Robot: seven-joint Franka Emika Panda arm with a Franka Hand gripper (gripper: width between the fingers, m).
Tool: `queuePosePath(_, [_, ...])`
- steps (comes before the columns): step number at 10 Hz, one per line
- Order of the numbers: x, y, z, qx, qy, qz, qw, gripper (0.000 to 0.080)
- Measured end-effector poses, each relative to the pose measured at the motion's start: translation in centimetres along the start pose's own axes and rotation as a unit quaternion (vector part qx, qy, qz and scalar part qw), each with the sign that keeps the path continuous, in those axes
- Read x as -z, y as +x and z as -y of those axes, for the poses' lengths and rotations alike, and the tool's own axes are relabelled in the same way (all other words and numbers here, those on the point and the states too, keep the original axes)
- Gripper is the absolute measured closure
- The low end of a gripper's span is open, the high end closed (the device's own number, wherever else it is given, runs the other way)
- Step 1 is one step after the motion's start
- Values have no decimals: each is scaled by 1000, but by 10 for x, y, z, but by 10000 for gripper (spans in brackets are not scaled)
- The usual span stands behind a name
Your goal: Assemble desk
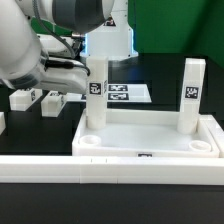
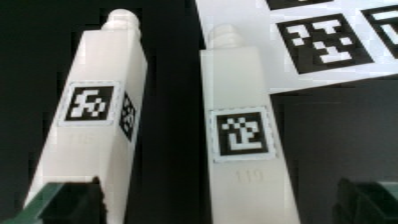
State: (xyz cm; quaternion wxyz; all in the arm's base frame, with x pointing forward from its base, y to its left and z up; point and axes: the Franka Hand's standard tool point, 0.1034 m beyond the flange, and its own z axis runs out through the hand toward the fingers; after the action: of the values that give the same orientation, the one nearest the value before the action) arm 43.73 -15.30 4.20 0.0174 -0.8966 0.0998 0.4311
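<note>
Black tabletop (image 1: 110, 200): two-finger gripper (image 2: 214, 205) stands fully open, holding nothing, over a smooth square white plastic leg (image 2: 240, 130) beside the marker board (image 2: 320, 40).

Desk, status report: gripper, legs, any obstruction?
Gripper open, by the upright leg on exterior view's left. Desk top carries two upright legs; two loose legs lie beside it. One loose leg is in the way, under a gripper finger.

Bright, even light; slight blur
</note>
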Motion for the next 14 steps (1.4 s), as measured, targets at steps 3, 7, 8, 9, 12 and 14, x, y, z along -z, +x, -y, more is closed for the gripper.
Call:
queuePosePath(3, [-6,5,-2,1,-2,-9,1000,151])
queuePosePath(7, [-6,5,-1,8,-2,-13,1000,151])
queuePosePath(8, [-8,6,-1,8,-1,-17,1000,151])
queuePosePath(9, [-11,7,-1,8,-2,-21,1000,151])
queuePosePath(12, [-12,11,-3,15,-4,-29,999,151])
queuePosePath(14, [-13,11,-2,10,-4,-28,1000,151])
